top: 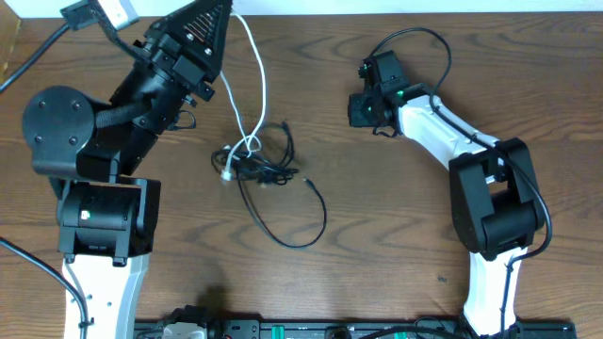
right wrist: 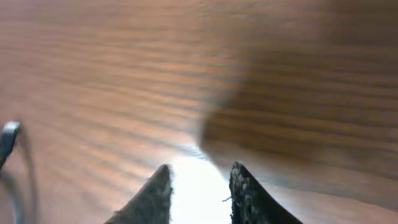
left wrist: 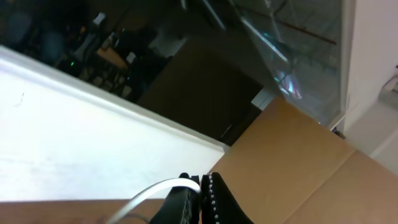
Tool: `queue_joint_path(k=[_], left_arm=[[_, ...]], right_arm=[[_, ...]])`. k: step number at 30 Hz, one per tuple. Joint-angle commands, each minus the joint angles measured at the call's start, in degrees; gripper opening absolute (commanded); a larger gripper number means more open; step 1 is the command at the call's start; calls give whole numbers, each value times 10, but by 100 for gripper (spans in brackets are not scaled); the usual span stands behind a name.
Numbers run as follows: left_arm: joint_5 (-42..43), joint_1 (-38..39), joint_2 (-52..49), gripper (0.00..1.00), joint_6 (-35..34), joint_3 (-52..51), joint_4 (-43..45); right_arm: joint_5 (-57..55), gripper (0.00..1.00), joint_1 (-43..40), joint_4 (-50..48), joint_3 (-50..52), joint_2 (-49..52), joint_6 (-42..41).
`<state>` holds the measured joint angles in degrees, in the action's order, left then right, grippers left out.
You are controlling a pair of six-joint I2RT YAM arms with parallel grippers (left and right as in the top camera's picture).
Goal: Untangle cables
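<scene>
A white cable [top: 258, 75] runs from my left gripper [top: 226, 11] at the table's far edge down to a tangle of thin black cables [top: 264, 162] in the middle. One black cable [top: 300, 226] loops out toward the front. In the left wrist view my left gripper [left wrist: 203, 181] is shut on the white cable [left wrist: 155, 190], raised and pointing away from the table. My right gripper [top: 356, 109] is open and empty, low over bare wood to the right of the tangle; its fingers [right wrist: 198, 177] show apart in the right wrist view.
The wooden table [top: 396, 217] carries both arm bases at the front left and right. Thick black arm wires [top: 415, 38] arc over the right arm. A cardboard box [left wrist: 298, 162] and a white wall lie beyond the far edge. A cable end [right wrist: 9, 140] shows at the right wrist view's left edge.
</scene>
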<state>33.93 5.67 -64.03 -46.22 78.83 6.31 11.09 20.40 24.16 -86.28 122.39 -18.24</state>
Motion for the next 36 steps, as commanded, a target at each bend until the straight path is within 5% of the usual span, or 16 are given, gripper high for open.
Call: queue_joint_path(k=[1, 7, 15, 36], left_arm=[[-5, -1, -8, 8, 12, 14, 0], [-5, -1, -11, 7, 12, 14, 16], [8, -1, -12, 7, 12, 14, -1], [8, -1, -10, 8, 12, 15, 32]], right_arm=[[169, 32, 0, -1, -3, -37, 104], [290, 54, 7, 1, -3, -99, 167], [343, 68, 42, 21, -3, -106, 229], [343, 77, 131, 50, -2, -79, 307]])
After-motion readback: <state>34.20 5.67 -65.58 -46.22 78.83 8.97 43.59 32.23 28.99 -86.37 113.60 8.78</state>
